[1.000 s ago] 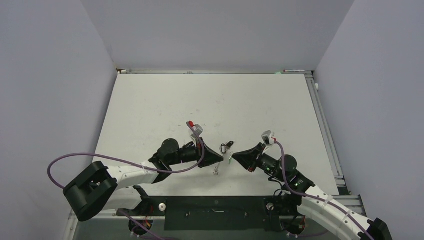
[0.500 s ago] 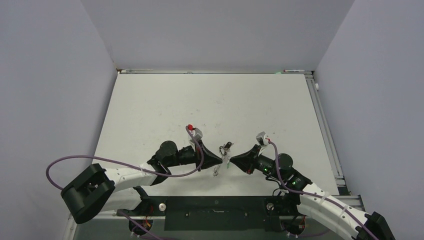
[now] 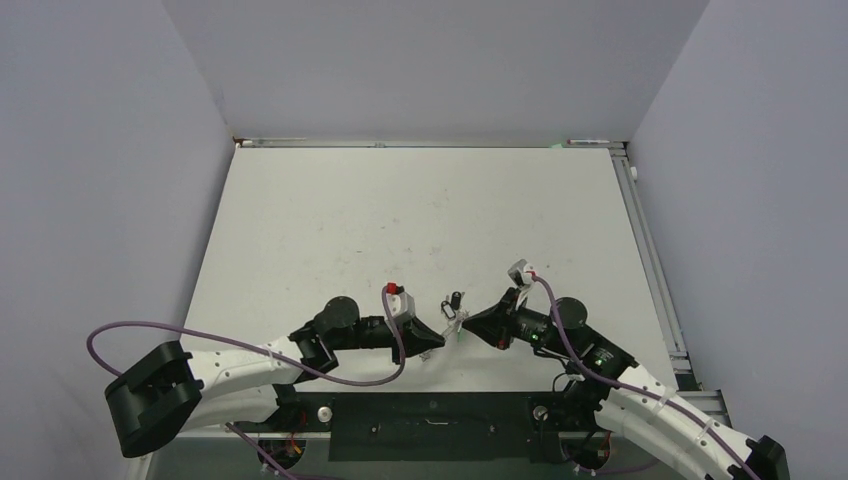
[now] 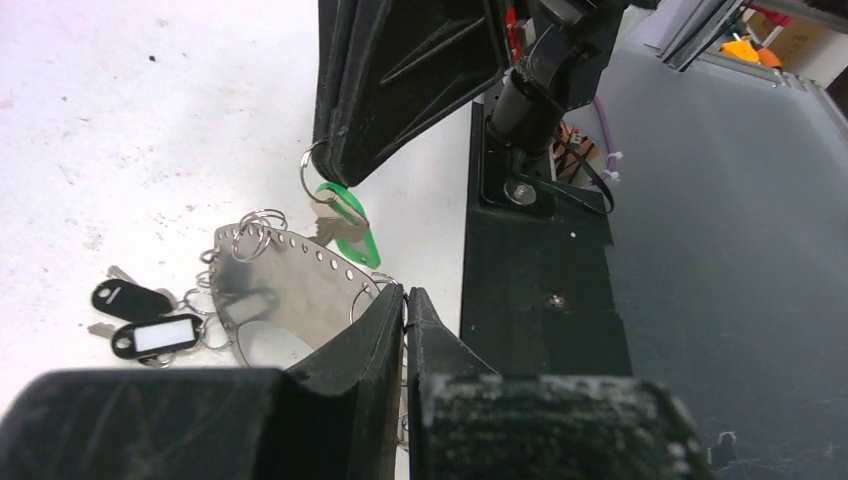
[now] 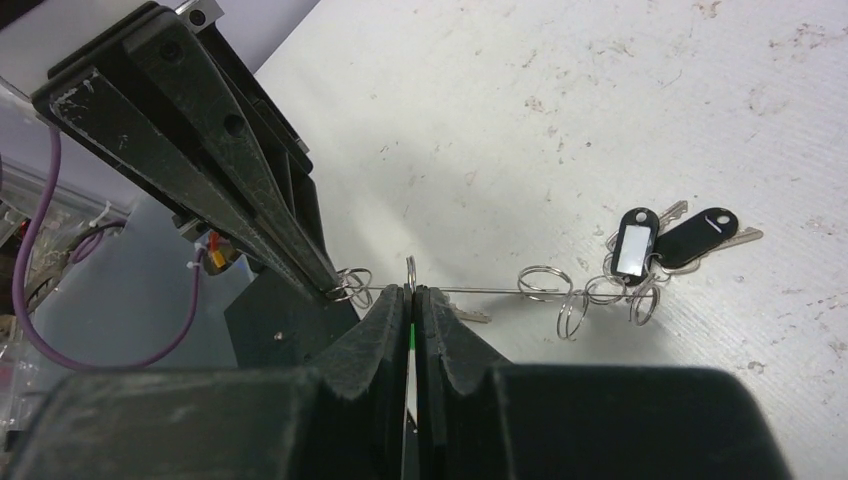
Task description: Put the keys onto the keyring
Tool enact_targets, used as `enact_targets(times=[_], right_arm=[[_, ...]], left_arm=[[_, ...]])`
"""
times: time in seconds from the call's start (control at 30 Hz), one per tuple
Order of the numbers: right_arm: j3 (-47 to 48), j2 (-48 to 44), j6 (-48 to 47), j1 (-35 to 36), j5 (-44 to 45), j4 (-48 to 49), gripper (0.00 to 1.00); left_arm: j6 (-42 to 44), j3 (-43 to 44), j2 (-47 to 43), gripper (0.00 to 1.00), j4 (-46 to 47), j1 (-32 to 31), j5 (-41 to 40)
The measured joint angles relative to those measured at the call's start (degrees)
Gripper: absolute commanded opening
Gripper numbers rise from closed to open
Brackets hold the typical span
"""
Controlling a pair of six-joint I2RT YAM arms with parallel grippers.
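**Both arms meet over the near middle of the white table (image 3: 400,220).** The left gripper (image 4: 405,300) has its fingers pressed fully together on the rim of the keyring (image 4: 285,290). The keyring is a thin, shiny metal half-oval plate with a row of holes along its edge, and several holes carry small wire split rings (image 5: 545,282). The plate appears raised at its near end. From the right wrist it is seen edge-on, as a fine line.

The right gripper (image 5: 412,295) is likewise closed tight. It pinches the small silver key with the bright green plastic head (image 4: 347,222) at its own split ring. The head hangs just beside the keyring's rim; whether it is threaded cannot be told.

Two silver keys with black plastic tags (image 5: 665,240) lie on the table at the keyring's far end. These black-tagged keys look already ringed to it.

**Handling (judgement).** The keyring is probably light, springy and slippery, and is best pinched flat across its rim. The green-headed key is probably very light and free to swing, so it is best held close to its ring.
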Motion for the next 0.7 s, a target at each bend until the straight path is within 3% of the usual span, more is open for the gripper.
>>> enact_targets(times=[0.33, 0.7], right_arm=[[2.9, 0.8, -0.1, 0.3, -4.0, -9.5, 0.05], [3.4, 1.1, 0.2, 0.5, -5.3, -13.3, 0.05]], left_arm=[[6.6, -0.2, 0.2, 0.00, -0.5, -1.9, -2.1], [10.3, -0.2, 2.6, 0.00, -3.0, -3.7, -3.0]])
